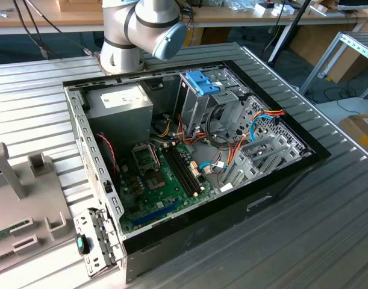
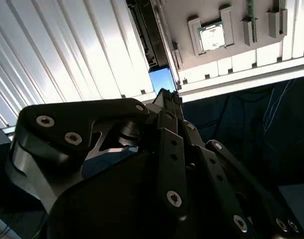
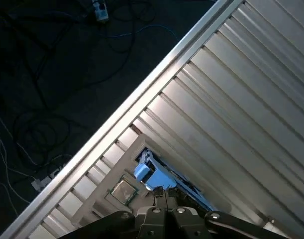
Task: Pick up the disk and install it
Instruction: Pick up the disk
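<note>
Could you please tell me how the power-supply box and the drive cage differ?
The power-supply box is a closed grey box with a white label; the drive cage is an open metal frame with a blue tab on top. The power-supply box sits to the exterior view's left of the drive cage. Both are grey metal inside the open case.

End effector (image 2: 167, 96) fingertips pinched together, pointing downward.

No legible text; white label (image 1: 124, 96) on power-supply box (image 1: 118, 114) seemingly too small to read.
</note>
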### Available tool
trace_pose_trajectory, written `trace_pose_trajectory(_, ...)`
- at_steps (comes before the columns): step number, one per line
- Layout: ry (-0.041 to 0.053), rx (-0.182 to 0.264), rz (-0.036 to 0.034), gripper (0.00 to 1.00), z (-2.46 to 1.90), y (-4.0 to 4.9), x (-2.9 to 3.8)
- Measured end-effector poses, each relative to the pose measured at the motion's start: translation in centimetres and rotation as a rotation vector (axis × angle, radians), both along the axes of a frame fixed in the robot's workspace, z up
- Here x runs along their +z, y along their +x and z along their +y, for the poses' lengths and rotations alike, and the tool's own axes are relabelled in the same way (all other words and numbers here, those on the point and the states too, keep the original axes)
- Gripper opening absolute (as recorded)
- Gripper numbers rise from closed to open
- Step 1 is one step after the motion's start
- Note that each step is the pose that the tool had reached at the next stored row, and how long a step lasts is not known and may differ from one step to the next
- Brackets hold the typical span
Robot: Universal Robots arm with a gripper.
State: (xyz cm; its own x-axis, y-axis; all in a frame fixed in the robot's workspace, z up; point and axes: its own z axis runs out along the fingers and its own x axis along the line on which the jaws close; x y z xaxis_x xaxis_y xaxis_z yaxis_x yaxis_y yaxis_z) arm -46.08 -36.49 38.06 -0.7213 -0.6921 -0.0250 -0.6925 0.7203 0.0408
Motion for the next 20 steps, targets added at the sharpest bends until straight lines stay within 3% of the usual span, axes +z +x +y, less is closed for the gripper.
trace_pose_trajectory(1,0.0000,0.067,0.0000,0.11,0.00,0.00,0.00)
trace_pose_trajectory(2,0.0000,0.091,0.0000,0.11,0.00,0.00,0.00)
trace_pose_trajectory(7,-0.0001,0.105,0.0000,0.11,0.00,0.00,0.00)
trace_pose_trajectory(9,-0.0001,0.196,0.0001,0.11,0.00,0.00,0.00)
trace_pose_trajectory(13,-0.0001,0.332,0.0000,0.11,0.00,0.00,0.00)
trace_pose_trajectory(20,-0.0001,0.351,0.0000,0.11,0.00,0.00,0.00)
